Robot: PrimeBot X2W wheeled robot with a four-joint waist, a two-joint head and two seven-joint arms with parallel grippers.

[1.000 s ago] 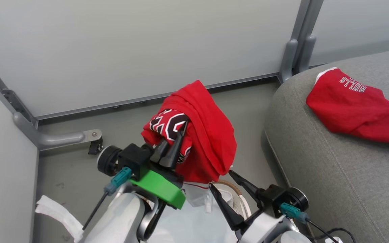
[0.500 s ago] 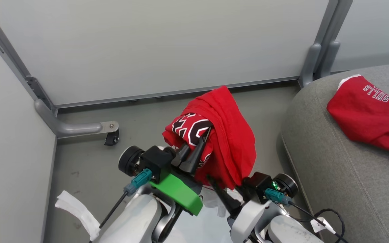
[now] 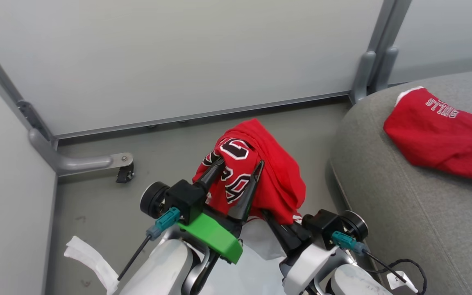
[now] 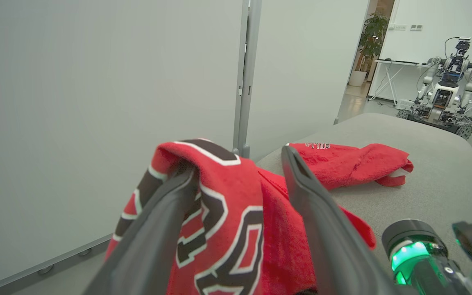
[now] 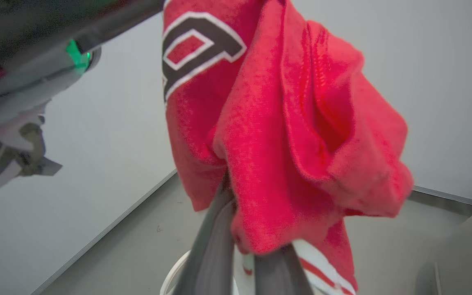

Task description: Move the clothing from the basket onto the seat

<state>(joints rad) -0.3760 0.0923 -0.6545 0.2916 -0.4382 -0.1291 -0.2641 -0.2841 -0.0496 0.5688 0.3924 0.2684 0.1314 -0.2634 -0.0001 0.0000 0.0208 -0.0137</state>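
A red jersey [image 3: 277,180] with black-and-white numbers hangs in the air over the floor, draped across my left gripper [image 3: 238,168], whose fingers stand wide open under the cloth. In the left wrist view the jersey [image 4: 228,213] lies over the left finger [image 4: 158,233] of that gripper [image 4: 236,162]. My right gripper [image 3: 275,223] is shut on the jersey's lower edge; its wrist view shows the gripper [image 5: 240,246] pinching the cloth [image 5: 293,143]. The grey seat [image 3: 383,213] is to the right, and another red jersey [image 3: 436,139] lies on it. A white basket rim [image 5: 168,274] shows below.
Pale partition walls stand close behind and to the left, with a metal foot and caster [image 3: 123,174] on the floor. A white strip [image 3: 88,262] hangs from my left arm at lower left. Another robot [image 4: 445,94] stands far beyond the seat.
My left gripper has opened and the jersey has sagged lower over its fingers. My right gripper has shut on the jersey's lower edge. The head camera has shifted.
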